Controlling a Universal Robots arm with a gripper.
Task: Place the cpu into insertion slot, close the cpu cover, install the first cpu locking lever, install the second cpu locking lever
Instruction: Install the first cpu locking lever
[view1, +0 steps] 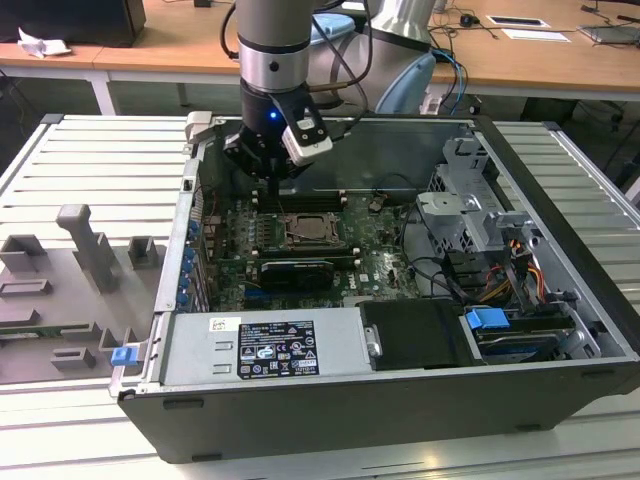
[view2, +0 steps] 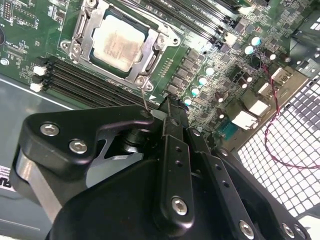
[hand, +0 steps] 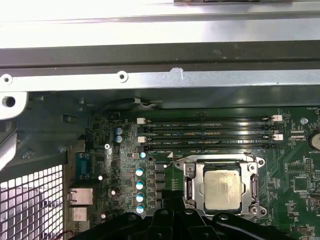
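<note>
My claw (view2: 171, 107) sits closest in both wrist views, its fingertips pressed together with nothing between them. Just beyond its tip lies the cpu (view2: 118, 42), pale top up, seated flat in the insertion slot (hand: 222, 166). The cpu cover (view2: 152, 56) lies down over the slot, framing the chip. A thin metal rod (view2: 144, 97) stands at the cover's corner nearest my claw (touching it or not, I cannot tell). Long black memory slots (hand: 210, 131) run along two opposite sides of the slot. Green circuit board (hand: 295, 200) spreads around the slot, inside an open computer case (view1: 560, 170) on the slatted worktop (view1: 90, 160).
</note>
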